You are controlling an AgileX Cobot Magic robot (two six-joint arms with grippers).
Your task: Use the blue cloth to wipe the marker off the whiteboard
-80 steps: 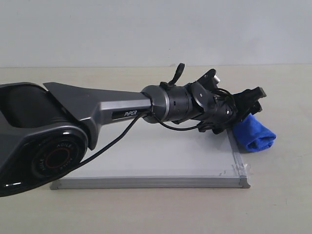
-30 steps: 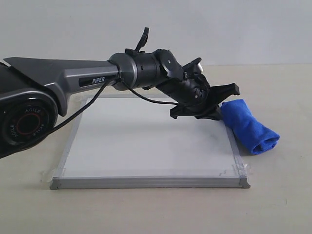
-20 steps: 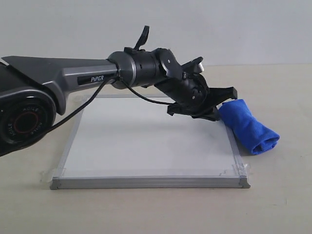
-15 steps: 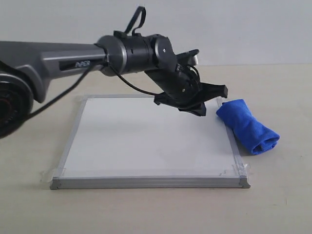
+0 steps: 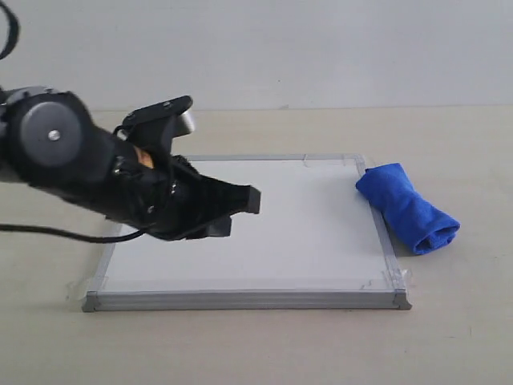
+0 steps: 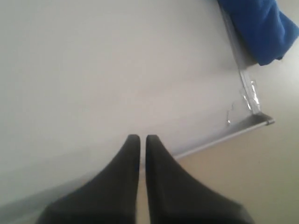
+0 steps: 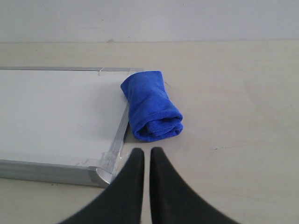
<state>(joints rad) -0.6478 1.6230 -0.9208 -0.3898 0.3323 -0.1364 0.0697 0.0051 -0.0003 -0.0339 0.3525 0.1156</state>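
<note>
The whiteboard [image 5: 304, 216] lies flat on the table, and no red marker line shows on its white surface in any view. The blue cloth [image 5: 407, 207] lies rolled up on the table against the board's right edge, with nothing touching it. My left gripper [image 5: 250, 202] hovers shut and empty over the left half of the board, far from the cloth. In the left wrist view the left gripper [image 6: 139, 138] is near the whiteboard's [image 6: 117, 70] frame, with the cloth [image 6: 261, 28] at the far corner. My right gripper [image 7: 146, 150] is shut and empty, well away from the cloth [image 7: 152, 106] and the whiteboard [image 7: 56, 112].
Clear tape [image 5: 383, 281] holds the board's near right corner to the beige table [image 5: 449, 337]. A plain pale wall [image 5: 321, 48] rises behind the table. The right arm does not appear in the exterior view.
My left gripper has pulled away from the blue cloth and swung left across the board, coming nearer the camera. The cloth has stayed beside the board's right edge.
</note>
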